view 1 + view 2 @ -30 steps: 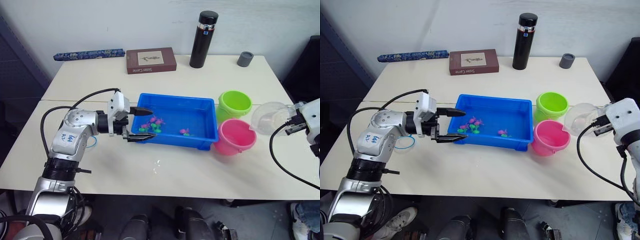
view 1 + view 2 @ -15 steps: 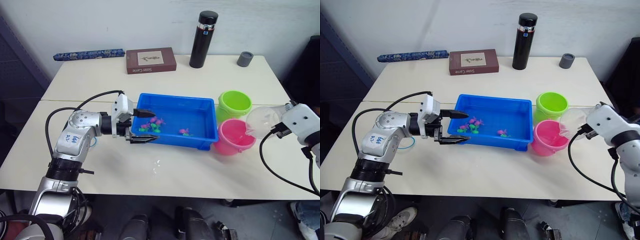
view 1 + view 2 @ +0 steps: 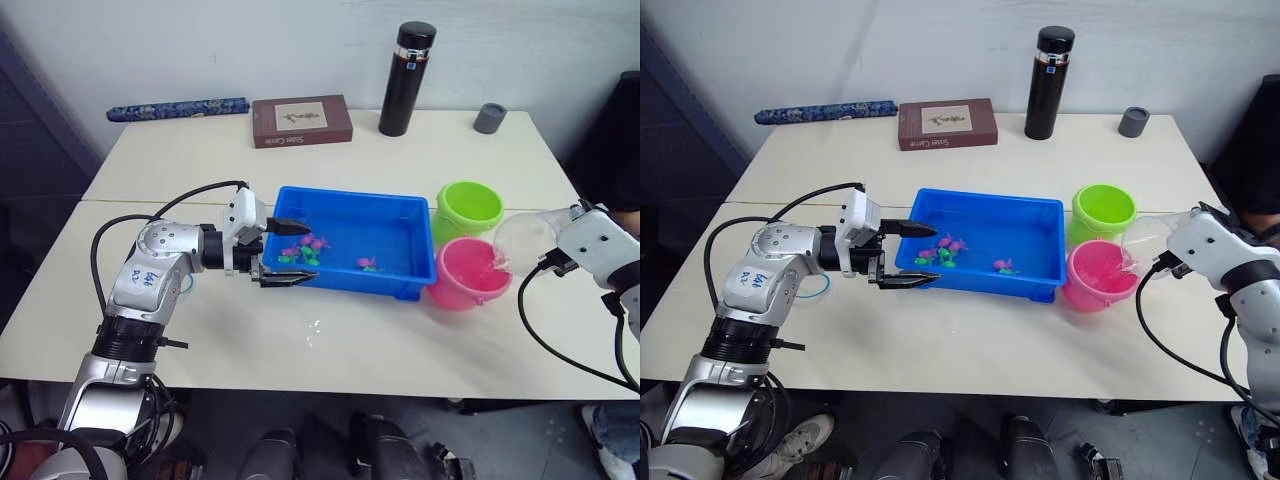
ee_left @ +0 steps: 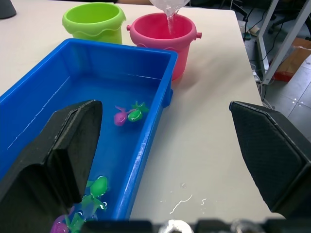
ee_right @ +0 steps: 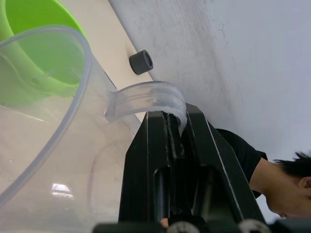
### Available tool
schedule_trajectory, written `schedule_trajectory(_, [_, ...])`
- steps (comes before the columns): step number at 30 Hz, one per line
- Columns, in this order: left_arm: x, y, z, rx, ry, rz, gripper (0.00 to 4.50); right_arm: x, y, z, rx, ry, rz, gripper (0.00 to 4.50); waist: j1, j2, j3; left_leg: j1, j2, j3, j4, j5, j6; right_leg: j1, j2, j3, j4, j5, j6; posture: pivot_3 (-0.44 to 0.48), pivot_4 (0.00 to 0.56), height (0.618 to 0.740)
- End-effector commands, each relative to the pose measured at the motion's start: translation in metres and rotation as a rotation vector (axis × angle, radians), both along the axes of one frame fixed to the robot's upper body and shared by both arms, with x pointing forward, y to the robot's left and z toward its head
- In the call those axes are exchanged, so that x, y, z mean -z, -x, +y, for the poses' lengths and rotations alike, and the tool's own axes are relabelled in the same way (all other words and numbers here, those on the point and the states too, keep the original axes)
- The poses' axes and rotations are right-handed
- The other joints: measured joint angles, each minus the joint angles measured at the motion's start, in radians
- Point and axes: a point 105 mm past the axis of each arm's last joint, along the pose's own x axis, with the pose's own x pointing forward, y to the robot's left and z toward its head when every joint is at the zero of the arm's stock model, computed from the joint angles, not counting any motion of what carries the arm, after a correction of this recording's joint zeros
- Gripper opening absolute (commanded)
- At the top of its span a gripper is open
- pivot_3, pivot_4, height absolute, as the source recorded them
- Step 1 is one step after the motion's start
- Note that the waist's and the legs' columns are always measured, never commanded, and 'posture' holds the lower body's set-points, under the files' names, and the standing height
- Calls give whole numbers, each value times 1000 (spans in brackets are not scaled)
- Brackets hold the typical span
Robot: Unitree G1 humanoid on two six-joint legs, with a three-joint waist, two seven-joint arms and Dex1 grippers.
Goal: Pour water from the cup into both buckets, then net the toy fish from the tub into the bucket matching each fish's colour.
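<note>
The clear cup [image 3: 524, 240] hangs tilted over the pink bucket [image 3: 470, 277], and a thin stream of water [image 4: 170, 18] runs from its spout into that bucket. My right gripper [image 5: 176, 121] is shut on the cup's handle. Just behind the pink bucket stands the green bucket [image 3: 470, 208]. The blue tub [image 3: 400, 235] holds water and several pink and green toy fish [image 3: 305, 246]. My left gripper [image 3: 298, 251] is open, its fingers straddling the tub's near left corner. The net's light-blue hoop [image 3: 816, 285] lies on the table, partly hidden behind my left arm.
A black thermos [image 3: 407, 80], a small grey cup [image 3: 490, 117], a brown book [image 3: 302, 121] and a blue rolled item [image 3: 178, 108] line the table's far side. Water drops [image 3: 315, 330] lie in front of the tub. A person [image 5: 272, 165] is beyond the table's right end.
My right arm brought the cup left over the pink bucket and tipped it, so water now streams out. My left gripper shifted slightly toward the tub a second ago, then held.
</note>
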Motion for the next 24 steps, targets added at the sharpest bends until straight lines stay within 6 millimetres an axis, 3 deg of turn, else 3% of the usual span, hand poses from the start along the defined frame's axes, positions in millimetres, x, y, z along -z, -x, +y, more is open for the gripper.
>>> schedule_trajectory(1, [-8,3,-1,16,13,-41,4500,-15,0,3,-6,16,-61,38,0,0,0,0,0,0,0,0,0,0,0,0,0,0,0,0,150,739])
schedule_trajectory(9, [-8,3,-1,8,13,-43,4500,-15,-5,3,-7,-61,-51,38,0,0,0,0,0,0,0,0,0,0,0,0,0,0,0,0,150,739])
schedule_trajectory(17, [-8,4,1,-3,12,-44,4500,-12,-12,-11,47,-387,-28,38,0,0,0,0,0,0,1,0,0,0,0,0,0,0,0,0,150,739])
schedule_trajectory(24, [-9,4,5,-23,13,-49,4500,-24,-29,-20,103,-531,-91,38,-2,0,0,0,0,0,1,0,0,0,0,0,1,0,0,0,150,739])
